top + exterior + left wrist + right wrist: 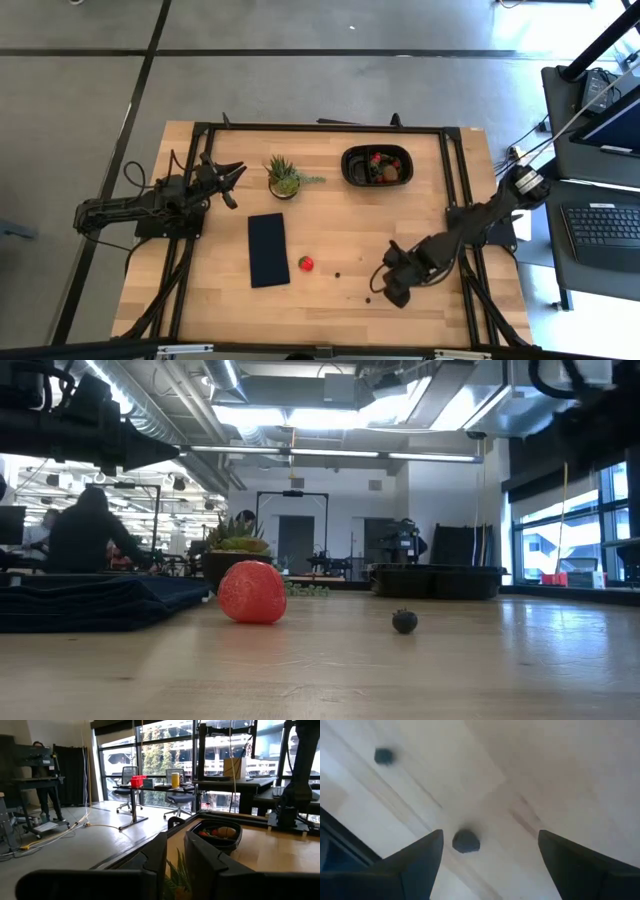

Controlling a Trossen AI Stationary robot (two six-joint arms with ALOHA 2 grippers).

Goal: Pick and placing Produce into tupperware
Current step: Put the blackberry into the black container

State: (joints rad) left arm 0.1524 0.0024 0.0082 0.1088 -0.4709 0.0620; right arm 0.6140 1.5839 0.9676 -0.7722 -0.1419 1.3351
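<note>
Fruit lies scattered on the pale wood table (340, 225): a bumpy red strawberry (306, 263) beside the flat dark pad (268, 249), with two tiny round berries. The right gripper (487, 850) hangs low, fingers spread wide and empty, over one berry (466, 841); the other (383, 755) sits apart. The black oval tupperware (377, 166), already holding fruit, stands near a spiky plant (284, 176). The left gripper (175, 855) waits, seemingly narrowly open, empty.

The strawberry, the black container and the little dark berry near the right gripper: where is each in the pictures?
strawberry (306, 263): high view, middle of the red fruit.
black container (349, 168): high view, left rim.
dark berry (466, 841): right wrist view, middle of the berry, between the open right gripper's (490, 851) fingers.
</note>
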